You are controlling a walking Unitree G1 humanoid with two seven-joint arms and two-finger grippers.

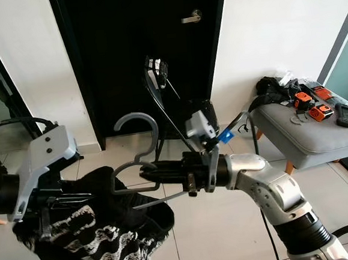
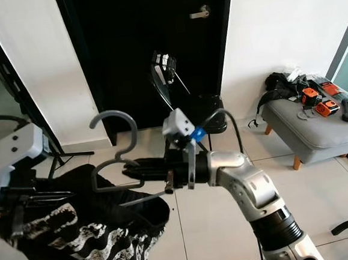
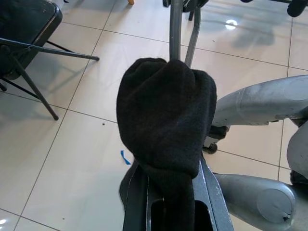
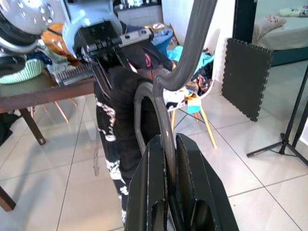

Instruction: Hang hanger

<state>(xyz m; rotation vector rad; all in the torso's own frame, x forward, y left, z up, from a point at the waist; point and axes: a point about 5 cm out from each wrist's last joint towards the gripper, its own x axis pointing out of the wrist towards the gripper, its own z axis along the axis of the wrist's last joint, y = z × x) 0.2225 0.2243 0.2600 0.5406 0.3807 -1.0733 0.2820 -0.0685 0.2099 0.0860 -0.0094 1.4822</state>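
Grey hanger [image 1: 141,162], upright, its open hook [image 1: 139,125] uppermost, held in the air in front of the black door [image 1: 125,49]. The side of its frame is pinched between the closed fingers of the right hand [image 1: 156,170]. A black garment with white pattern [image 1: 103,232] drapes from the left hand, hanging toward the floor.

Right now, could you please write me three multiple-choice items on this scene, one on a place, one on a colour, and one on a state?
1. Where is the bench?
A. by the wall on the robot's right
B. on its left
C. behind the door

2. What colour is the hanger?
A. red
B. grey
C. white

3. What is the right end effector doing?
A. hanging open
B. shut on the hanger
C. resting on the bench

Answers: A, it stands by the white wall at right; B, its hook is grey; B, its fingers pinch the hanger's bar.
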